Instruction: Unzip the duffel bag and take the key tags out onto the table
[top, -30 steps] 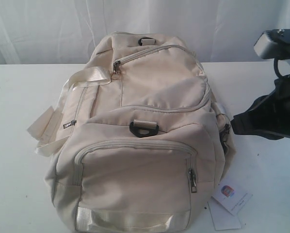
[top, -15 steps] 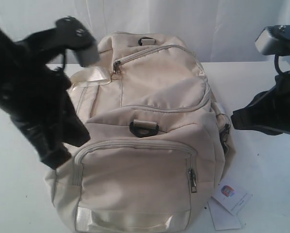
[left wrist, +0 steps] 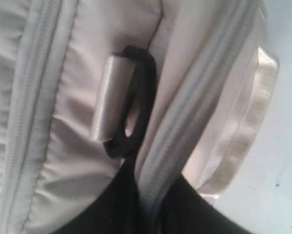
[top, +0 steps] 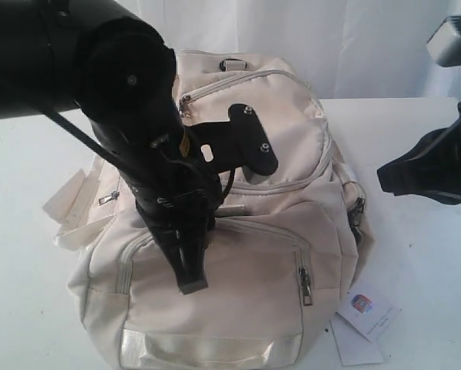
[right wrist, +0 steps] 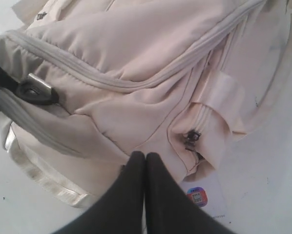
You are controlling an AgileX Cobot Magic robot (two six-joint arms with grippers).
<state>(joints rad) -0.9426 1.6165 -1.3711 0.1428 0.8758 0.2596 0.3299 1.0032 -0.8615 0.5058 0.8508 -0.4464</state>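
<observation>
Left gripper (top: 190, 277) nose-down on duffel bag (top: 246, 308) (jaws parted), right gripper (right wrist: 145, 163) closed

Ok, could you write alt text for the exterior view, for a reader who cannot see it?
A black robot arm reaches over a cream duffel bag on a white table, its left end effector pointing down at the front zip pocket. The right end effector hovers at the bag's right side; a white paper tag lies on the table nearby.
</observation>
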